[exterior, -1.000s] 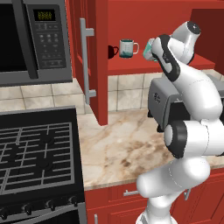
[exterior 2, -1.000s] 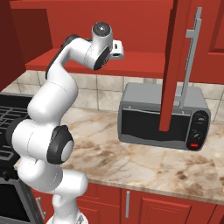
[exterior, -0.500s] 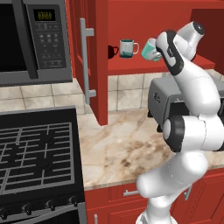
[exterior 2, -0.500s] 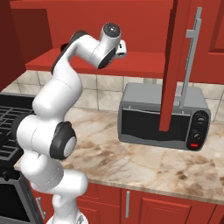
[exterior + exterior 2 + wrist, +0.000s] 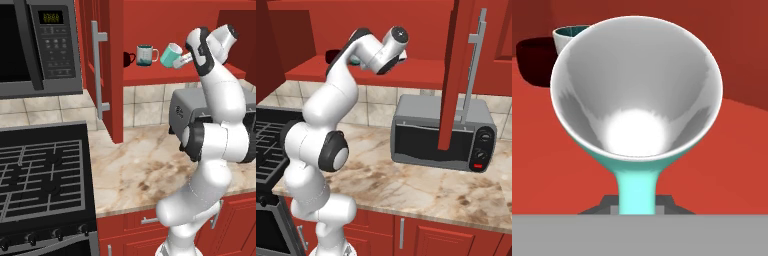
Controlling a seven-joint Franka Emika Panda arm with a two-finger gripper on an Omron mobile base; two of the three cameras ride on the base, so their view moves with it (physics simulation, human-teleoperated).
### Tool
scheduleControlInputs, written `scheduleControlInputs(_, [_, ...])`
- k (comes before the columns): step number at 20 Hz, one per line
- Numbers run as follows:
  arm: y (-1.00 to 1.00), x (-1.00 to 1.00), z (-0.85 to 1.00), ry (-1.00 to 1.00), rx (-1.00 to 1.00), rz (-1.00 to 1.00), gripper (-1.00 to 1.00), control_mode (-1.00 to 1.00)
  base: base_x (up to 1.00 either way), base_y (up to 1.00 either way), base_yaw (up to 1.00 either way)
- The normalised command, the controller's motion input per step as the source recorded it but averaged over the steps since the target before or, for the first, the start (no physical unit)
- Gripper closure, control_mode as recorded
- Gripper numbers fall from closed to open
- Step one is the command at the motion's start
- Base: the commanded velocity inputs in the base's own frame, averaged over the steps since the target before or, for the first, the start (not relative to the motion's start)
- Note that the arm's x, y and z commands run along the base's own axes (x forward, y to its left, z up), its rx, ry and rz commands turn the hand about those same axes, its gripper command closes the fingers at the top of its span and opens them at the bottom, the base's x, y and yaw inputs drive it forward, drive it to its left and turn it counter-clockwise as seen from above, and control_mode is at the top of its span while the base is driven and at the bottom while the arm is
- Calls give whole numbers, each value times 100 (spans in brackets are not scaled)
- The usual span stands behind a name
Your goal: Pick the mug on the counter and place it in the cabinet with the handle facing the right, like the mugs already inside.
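Observation:
The mint-teal mug (image 5: 170,55) hangs tilted over the red shelf of the cabinet (image 5: 150,76), its mouth turned up and to the right, away from the white-and-teal mug (image 5: 145,55) and the small black mug (image 5: 129,58). My gripper (image 5: 183,59) is shut on its handle. In the hand view the mug's white interior (image 5: 637,90) faces me, and its teal handle (image 5: 636,190) runs down between the fingertips of my gripper (image 5: 637,206). The two other mugs (image 5: 568,33) peek out behind it at upper left. Below lies the beige counter (image 5: 140,165).
The open cabinet door (image 5: 112,70) with its grey bar (image 5: 98,70) stands left of the shelf. A grey toaster oven (image 5: 184,114) sits on the counter under the shelf. The black stove (image 5: 40,175) and a microwave (image 5: 40,45) are at the left.
My arm has reached up and carried the mug a little to the left along the shelf, closer to the white-and-teal mug. The grip stays shut.

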Motion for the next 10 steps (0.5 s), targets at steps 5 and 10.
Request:
scheduleControlInputs(5, [-2,12,0,0,0,19,100,-100,0,0,0])
scheduleControlInputs(10, [0,6,0,0,0,17,100,-100,0,0,0])
